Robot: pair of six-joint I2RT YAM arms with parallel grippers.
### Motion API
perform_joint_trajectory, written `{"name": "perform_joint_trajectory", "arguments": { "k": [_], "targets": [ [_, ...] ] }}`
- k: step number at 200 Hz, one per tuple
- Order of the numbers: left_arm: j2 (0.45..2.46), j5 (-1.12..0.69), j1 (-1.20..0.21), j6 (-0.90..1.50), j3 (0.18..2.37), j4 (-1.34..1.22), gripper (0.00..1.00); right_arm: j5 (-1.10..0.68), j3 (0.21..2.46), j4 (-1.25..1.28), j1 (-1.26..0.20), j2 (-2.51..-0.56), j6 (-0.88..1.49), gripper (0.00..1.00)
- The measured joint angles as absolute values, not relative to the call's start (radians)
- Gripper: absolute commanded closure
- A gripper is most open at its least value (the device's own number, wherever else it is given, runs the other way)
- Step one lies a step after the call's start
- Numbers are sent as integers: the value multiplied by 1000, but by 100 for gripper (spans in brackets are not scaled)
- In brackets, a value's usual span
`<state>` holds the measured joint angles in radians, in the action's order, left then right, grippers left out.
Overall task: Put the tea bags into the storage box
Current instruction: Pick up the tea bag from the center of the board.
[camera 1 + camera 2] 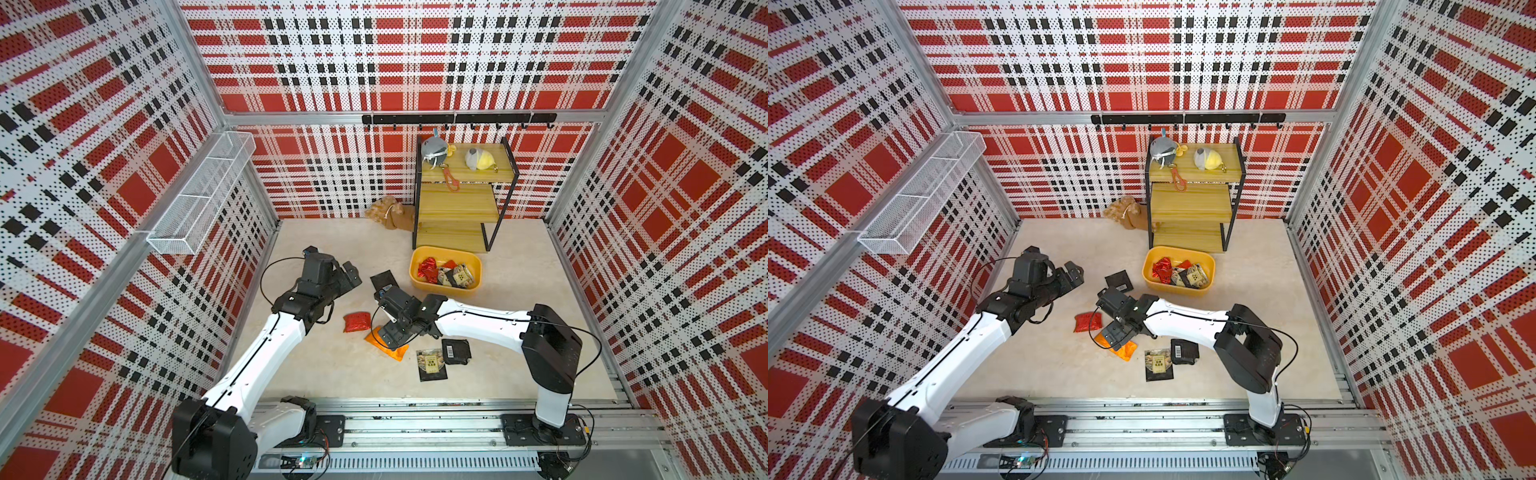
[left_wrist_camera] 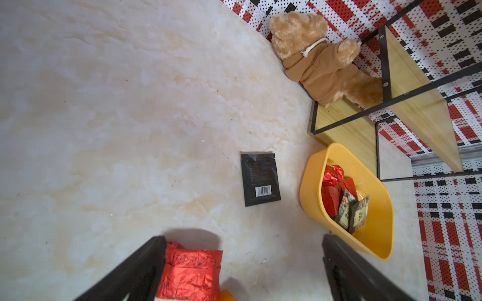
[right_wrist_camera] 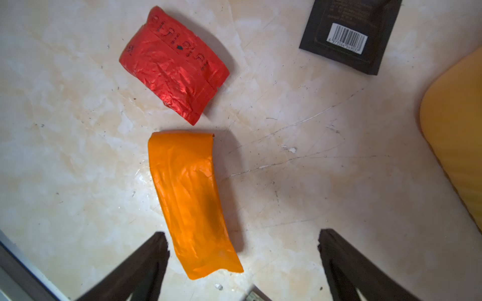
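**Task part done: several bags in the box, five loose on the table (image 1: 332,382).**

From the left, the left gripper (image 1: 351,275) hangs with its jaws wide apart and empty. We then count the red bag (image 1: 356,322), the far black bag (image 1: 384,279), the orange bag (image 3: 190,203), the pictured bag (image 1: 431,364) and the near black bag (image 1: 456,351), all outside the box (image 1: 436,291). The heap inside it (image 1: 446,272) is too jumbled to count. The right gripper (image 3: 242,234) stands over the orange bag with its jaws wide, gripping nothing. In both top views that arm hides part of the orange bag, while the right wrist view shows it whole. Only the top views show the pictured and near black bags whole.
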<state>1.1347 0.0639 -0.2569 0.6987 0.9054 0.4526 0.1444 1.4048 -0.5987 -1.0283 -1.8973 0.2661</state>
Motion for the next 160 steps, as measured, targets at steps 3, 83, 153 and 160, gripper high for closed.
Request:
{"name": "perform_joint_trajectory", "arguments": {
  "k": [3, 83, 153, 160],
  "targets": [
    [1131, 65, -254, 698, 902, 454, 1, 144, 1412, -599, -1029, -1904, 263, 4],
    [1078, 54, -171, 693, 830, 494, 1, 93, 1499, -616, -1079, -2016, 216, 3],
    [1078, 44, -170, 689, 818, 503, 1, 88, 1543, -660, -1082, -2095, 193, 13],
    [1079, 42, -170, 689, 818, 503, 1, 90, 1545, -664, -1081, -2099, 191, 16]
  ]
}}
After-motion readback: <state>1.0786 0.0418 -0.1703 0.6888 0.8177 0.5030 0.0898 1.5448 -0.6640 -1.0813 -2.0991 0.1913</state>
